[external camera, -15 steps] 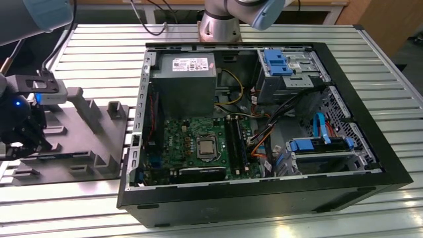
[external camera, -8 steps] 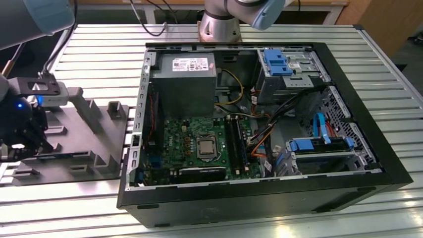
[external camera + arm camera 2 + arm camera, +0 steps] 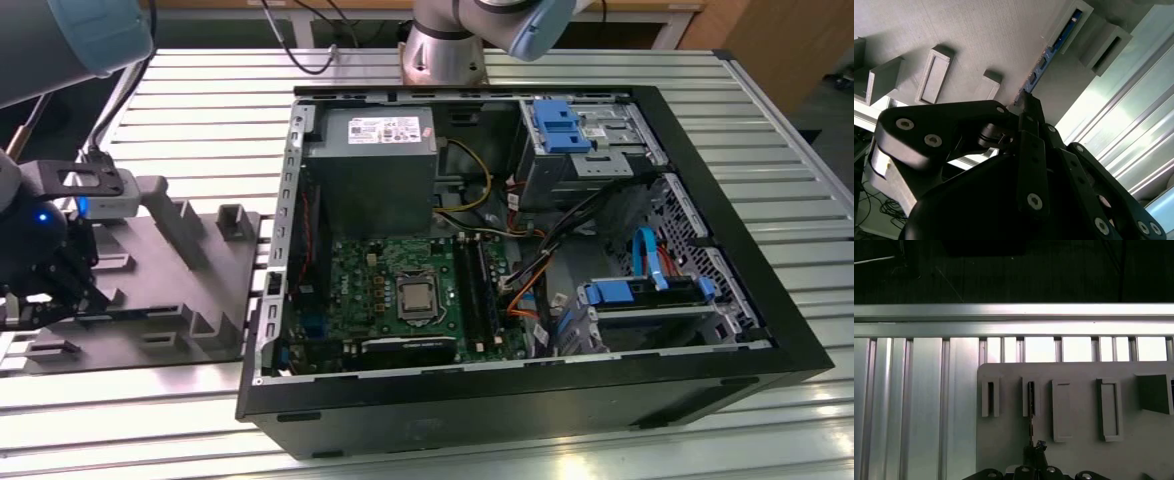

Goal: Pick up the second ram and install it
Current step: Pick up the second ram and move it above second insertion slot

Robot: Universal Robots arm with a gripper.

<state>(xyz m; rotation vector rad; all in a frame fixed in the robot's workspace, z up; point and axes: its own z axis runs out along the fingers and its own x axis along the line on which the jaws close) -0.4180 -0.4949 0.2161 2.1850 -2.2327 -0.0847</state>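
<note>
At the exterior view's left, the grey tray (image 3: 154, 330) lies w/ the gripper (image 3: 1026, 102) low over it. The RAM stick (image 3: 1050, 50) stands on edge in a tray slot, gripper tip right at its near end; the jaws are shut. Our call: keep centred on the board, grip square, pull straight out, no twist. The computer case (image 3: 801, 330) sits close by, at the right.

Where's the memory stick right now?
In the second wrist view the memory stick stands edge-up in a grey tray slot, the pincer at its end; that tray sits at the exterior view's left, beside the computer case.
</note>
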